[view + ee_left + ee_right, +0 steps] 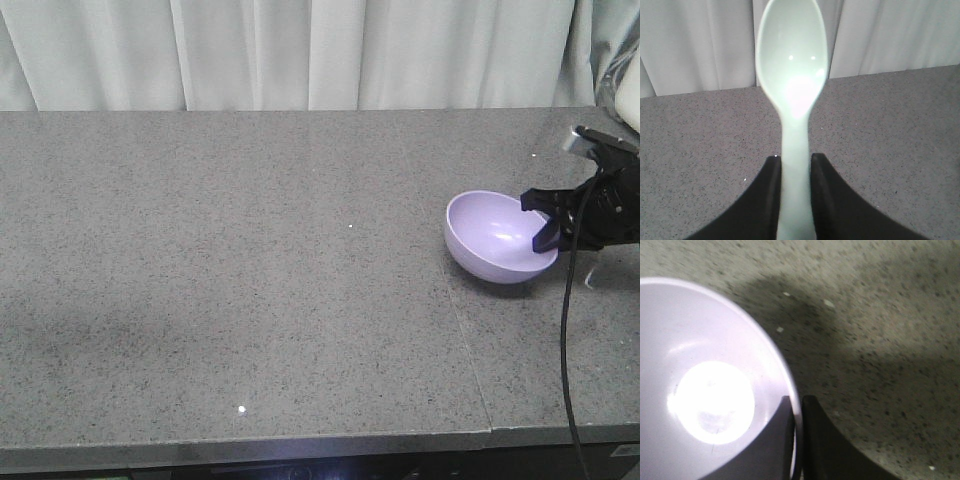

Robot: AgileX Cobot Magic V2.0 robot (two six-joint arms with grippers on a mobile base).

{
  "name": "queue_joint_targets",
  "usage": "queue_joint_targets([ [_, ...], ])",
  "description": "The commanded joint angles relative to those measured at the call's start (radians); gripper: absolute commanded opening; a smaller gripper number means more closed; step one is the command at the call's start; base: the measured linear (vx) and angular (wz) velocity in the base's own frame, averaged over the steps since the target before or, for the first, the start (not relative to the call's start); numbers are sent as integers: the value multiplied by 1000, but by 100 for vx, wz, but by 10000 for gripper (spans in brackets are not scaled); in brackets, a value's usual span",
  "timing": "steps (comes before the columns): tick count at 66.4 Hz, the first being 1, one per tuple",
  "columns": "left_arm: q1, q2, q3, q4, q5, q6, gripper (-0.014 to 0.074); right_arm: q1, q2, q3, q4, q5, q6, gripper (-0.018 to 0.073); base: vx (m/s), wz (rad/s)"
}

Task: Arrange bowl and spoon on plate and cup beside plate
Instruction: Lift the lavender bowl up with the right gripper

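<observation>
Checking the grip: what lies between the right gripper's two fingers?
The bowl: the right gripper pinches its rim, one finger inside, one outside, shown in the right wrist view.

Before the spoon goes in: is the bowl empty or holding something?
Empty. The bowl shows only bare lavender interior with a glare in the right wrist view; the front view agrees.

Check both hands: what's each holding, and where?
Left hand pinches the mint-green spoon by its handle; right hand clamps the lavender bowl at its rim.

Right jaws tight on the bowl (492,238) rim, left jaws tight around the spoon (792,75) handle.
</observation>
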Motion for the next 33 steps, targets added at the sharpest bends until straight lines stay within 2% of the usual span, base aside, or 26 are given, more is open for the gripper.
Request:
queue_joint_targets([
  [1,-1,-18,-27,-12,-59,-1,-7,-6,-109,-63,124,-8,-63,-10,0,0],
  [15,-1,-18,-27,-12,-59,-1,-7,-6,-263,-182,302,108,-164,-10,0,0],
  [25,-1,-18,-27,-12,-59,-1,-7,-6,-398,-218,417,116,-196,-10,0,0],
  [33,-1,-18,-27,-12,-59,-1,-7,-6,-489,-218,467,117,-196,-10,0,0],
])
